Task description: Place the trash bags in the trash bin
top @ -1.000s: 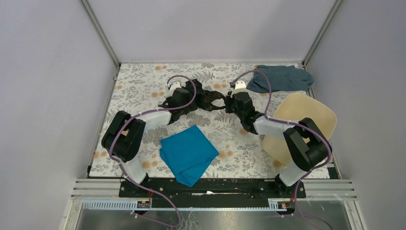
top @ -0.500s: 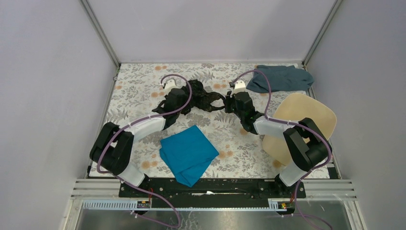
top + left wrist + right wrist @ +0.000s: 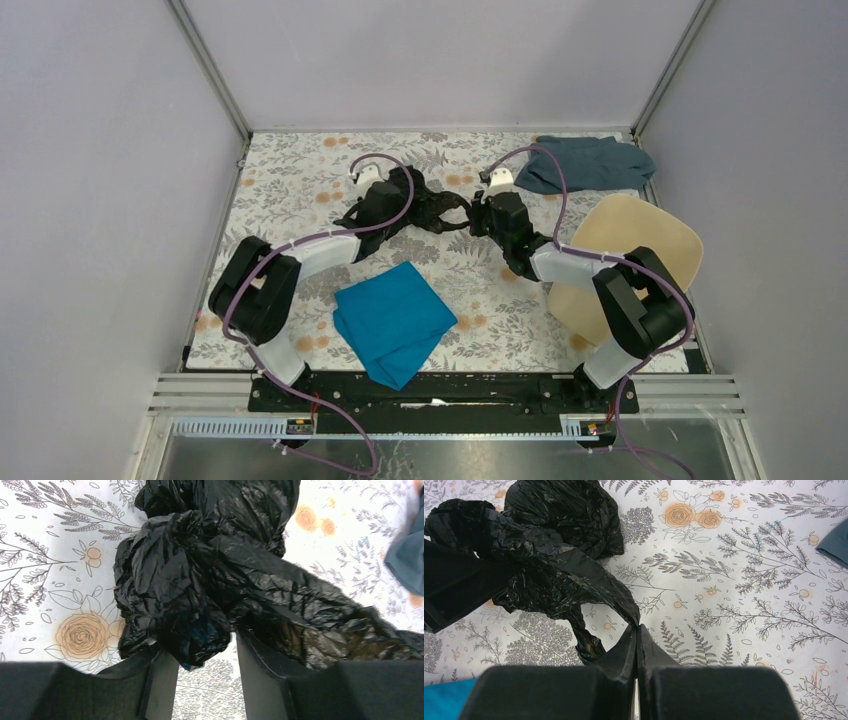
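Trash bag: I see the black trash bag lying crumpled on the flowered table, toward the far middle, stretched between my two arms. It is outside the bin.
Left tool: on the left wrist view the left tool has its fingers standing apart, and a bunched lump of the trash bag sags into the gap at the tips. I cannot tell whether the fingers press on it.
Right tool: on the right wrist view the right tool is closed, pinching a thin twisted end of the trash bag between its tips, low over the table.
Bin: the cream bin lies on its side near the right edge of the table, partly behind my right arm, well apart from the trash bag.
Blue cloth: the bright blue cloth lies folded near the front, between the two arm bases.
Grey cloth: the grey-blue cloth is heaped in the far right corner, beyond the right tool.
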Robot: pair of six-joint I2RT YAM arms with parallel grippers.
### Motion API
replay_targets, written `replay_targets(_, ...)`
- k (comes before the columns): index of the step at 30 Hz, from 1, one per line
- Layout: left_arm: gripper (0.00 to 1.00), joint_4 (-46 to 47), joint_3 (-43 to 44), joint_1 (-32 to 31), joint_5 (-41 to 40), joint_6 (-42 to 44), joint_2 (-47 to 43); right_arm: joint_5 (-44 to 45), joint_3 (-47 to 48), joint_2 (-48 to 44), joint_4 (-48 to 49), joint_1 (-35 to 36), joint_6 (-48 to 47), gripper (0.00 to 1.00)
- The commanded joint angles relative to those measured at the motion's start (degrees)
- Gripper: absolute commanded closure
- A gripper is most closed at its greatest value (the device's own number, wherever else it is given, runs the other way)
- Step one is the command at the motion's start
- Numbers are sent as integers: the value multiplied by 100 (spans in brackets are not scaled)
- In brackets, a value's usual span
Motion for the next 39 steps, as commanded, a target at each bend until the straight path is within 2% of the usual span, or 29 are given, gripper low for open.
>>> replay_targets(1, 63, 193, 180, 124, -29, -4, 33, 50, -53, -245, 284, 16, -5, 100)
replay_targets(3, 81, 40, 230, 239, 241, -28, -23, 92, -30, -172, 186, 16, 33, 100)
replay_targets(4, 84, -76, 241, 301, 368, -7, -94, 145, 42, -131, 49, 18, 73, 100)
replay_targets(7, 86, -376, 180, 601, 1095, 132, -344, 337, 450, -6, -805, 20, 331, 100)
replay_targets(10, 88, -959, 503, 1182, 2554, 294, -148, 309, 620, -97, -1495, 16, 703, 100)
replay_targets(13, 100, -1946, 1615, 1700, 3541, 406, 325, 422, 1339, -61, -2305, -4, 415, 100)
replay_targets(16, 100, -2651, 3360, 1794, 3660, 521, 277, 755, 3505, 370, -4055, -92, -130, 100)
replay_targets(17, 100, -2894, 4044, 1775, 3690, 539, 209, 913, 4669, 474, -4649, -98, -287, 100)
replay_targets(18, 100, -3007, 4725, 1734, 3779, 559, 103, 994, 5396, 476, -5157, -94, -453, 100)
replay_targets(20, 100, -3008, 5801, 1501, 3901, 769, -194, 914, 6189, 52, -5428, -2, -730, 100)
replay_targets(21, 100, -2863, 6083, 1291, 3852, 1001, -402, 789, 6233, -180, -5257, 86, -865, 100)
replay_targets(22, 100, -2618, 6078, 1040, 3751, 1315, -727, 557, 5933, -710, -4930, 178, -991, 100)
replay_targets(23, 100, -2237, 5709, 804, 3628, 1609, -1128, 205, 5412, -1206, -4218, 217, -1062, 100)
replay_targets(24, 100, -1733, 5077, 590, 3446, 1820, -1574, -220, 4720, -1679, -3783, 226, -1072, 100)
replay_targets(26, 99, -870, 3340, 512, 2984, 1769, -2391, -949, 3090, -2447, -2178, 228, -1136, 100)
replay_targets(27, 100, -847, 2440, 529, 2465, 1605, -2640, -1104, 2271, -2661, -1681, 232, -1151, 100)
replay_targets(28, 100, -1078, 2034, 588, 2045, 1387, -2715, -1133, 1607, -2736, -1382, 224, -1139, 100)
replay_targets(30, 100, -1606, 980, 1032, 2185, 752, -2464, -954, 732, -2465, -1254, 222, -985, 100)
replay_targets(32, 100, -1492, 106, 1463, 2972, 541, -2068, -869, 358, -1914, -1474, 219, -734, 100)
replay_targets(35, 100, -1194, -470, 1624, 3260, 554, -1935, -711, 310, -1446, -1684, 223, -295, 100)
replay_targets(37, 100, -1256, -116, 1665, 3412, 623, -1905, -531, 633, -1363, -1799, 220, -313, 100)
replay_targets(39, 100, -1584, 872, 1695, 3626, 785, -1752, -445, 1521, -1198, -2361, 221, -566, 100)
